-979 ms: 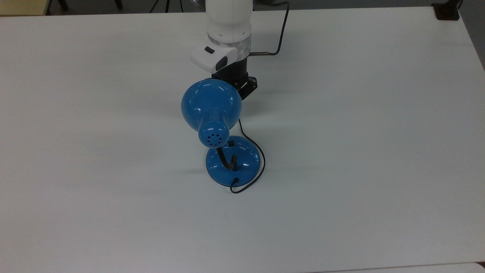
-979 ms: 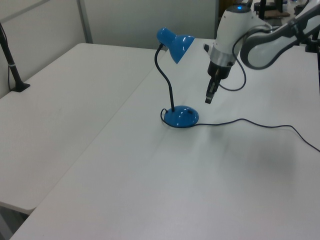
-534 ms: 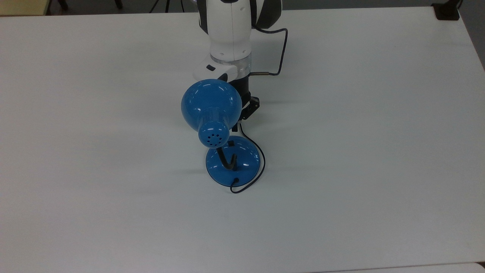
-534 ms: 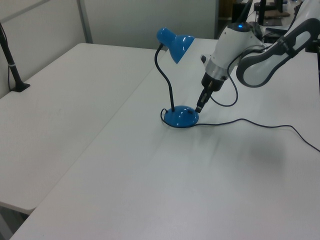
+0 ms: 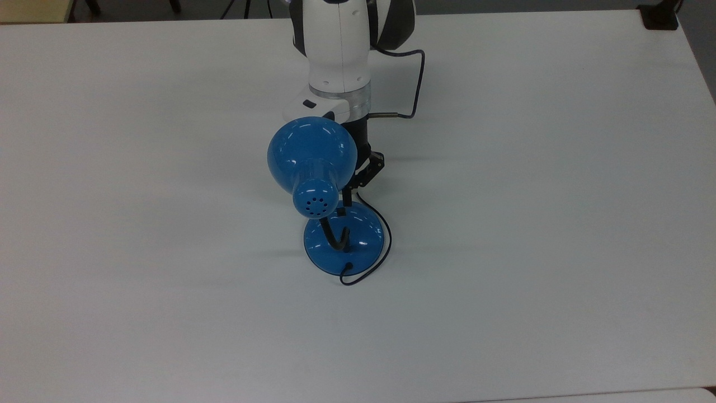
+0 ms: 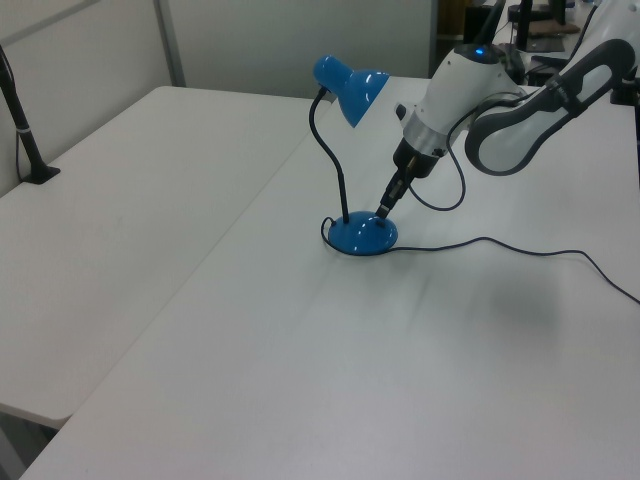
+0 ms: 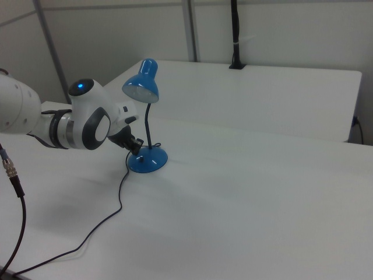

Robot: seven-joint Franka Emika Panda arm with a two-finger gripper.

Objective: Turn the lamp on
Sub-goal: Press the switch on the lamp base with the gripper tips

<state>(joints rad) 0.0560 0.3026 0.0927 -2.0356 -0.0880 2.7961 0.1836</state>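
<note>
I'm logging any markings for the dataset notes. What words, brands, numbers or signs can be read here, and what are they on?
None can be read.
The lamp: plain glossy blue, no lettering seen.
The robot arm: white casing, no legible marking.
The table: bare white, no print.

Top view looks steeply down; left and right views face obliquely inward, all 3 sharing the lamp (image 5: pixel 327 196) (image 6: pixel 352 160) (image 7: pixel 145 116).
</note>
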